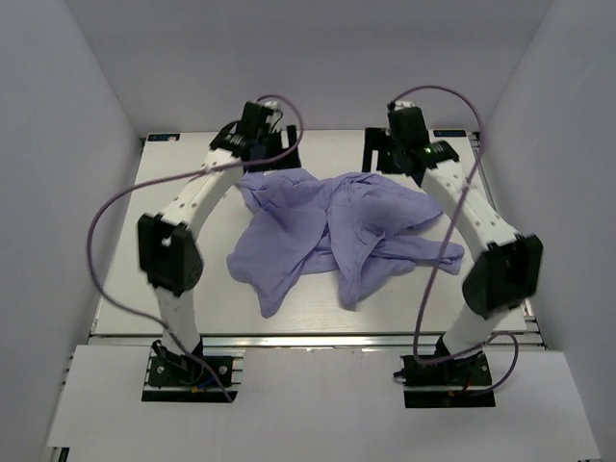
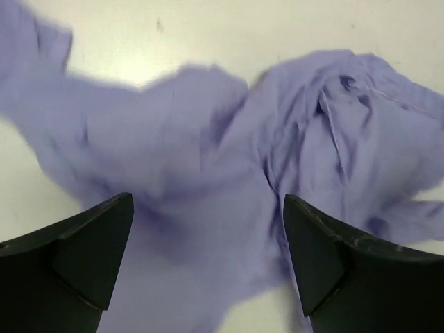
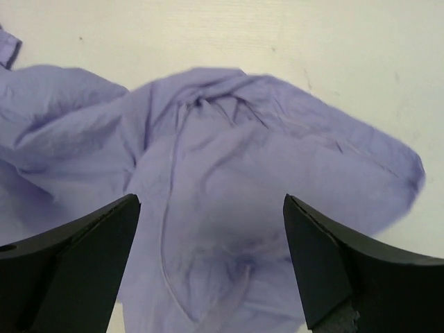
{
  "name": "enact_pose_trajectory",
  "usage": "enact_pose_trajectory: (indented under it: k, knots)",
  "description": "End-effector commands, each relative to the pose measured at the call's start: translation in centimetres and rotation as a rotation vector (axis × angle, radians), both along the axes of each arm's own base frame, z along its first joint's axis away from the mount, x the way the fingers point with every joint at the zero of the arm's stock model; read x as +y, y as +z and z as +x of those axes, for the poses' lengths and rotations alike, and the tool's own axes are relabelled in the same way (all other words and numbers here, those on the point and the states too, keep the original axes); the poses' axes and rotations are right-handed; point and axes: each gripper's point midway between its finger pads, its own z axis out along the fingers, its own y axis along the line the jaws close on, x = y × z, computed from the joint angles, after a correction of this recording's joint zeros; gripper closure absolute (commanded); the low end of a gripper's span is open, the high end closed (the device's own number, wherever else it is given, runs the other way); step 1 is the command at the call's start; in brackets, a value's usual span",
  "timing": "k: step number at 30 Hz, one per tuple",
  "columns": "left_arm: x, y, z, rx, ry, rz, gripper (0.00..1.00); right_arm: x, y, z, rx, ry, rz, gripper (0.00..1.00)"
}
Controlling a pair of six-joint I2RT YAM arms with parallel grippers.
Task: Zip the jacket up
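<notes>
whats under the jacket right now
The jacket lies crumpled on the white table, and only that tabletop shows at its edges. Its heaped folds cover whatever is beneath, including the jacket's own lower layers, so nothing more can be told.

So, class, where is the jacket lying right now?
In the top external view the jacket lies crumpled at the middle of the table, with the left gripper and right gripper open above its far part.
</notes>
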Motion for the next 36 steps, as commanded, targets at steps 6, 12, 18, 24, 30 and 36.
enact_pose_trajectory:
  k: [6,12,18,24,30,36]
  knots:
    - [-3.4,-8.4,8.1,0.026,-0.296,0.226,0.02,2.8,-6.4,8.6,0.150,0.050,-0.015,0.11]
    - [-4.9,-13.6,6.0,0.111,-0.352,0.159,0.03,3.6,-13.0,8.8,0.295,0.066,-0.005,0.27]
    - [-4.8,-11.5,6.4,0.102,-0.317,0.156,1.00,3.2,-10.3,8.3,0.235,0.087,0.047,1.00]
    - [-4.4,3.1,4.4,-0.175,-0.291,0.035,1.00,2.7,4.1,5.3,-0.072,0.147,0.136,1.00]
    - [-1.7,20.7,-6.4,-0.574,-0.339,-0.124,1.00,0.3,18.4,-5.7,-0.454,0.261,0.217,1.00]
    - [0.6,35.4,-21.4,-0.957,-0.512,-0.425,0.98,-1.4,33.3,-21.4,-0.877,0.491,0.320,1.00]
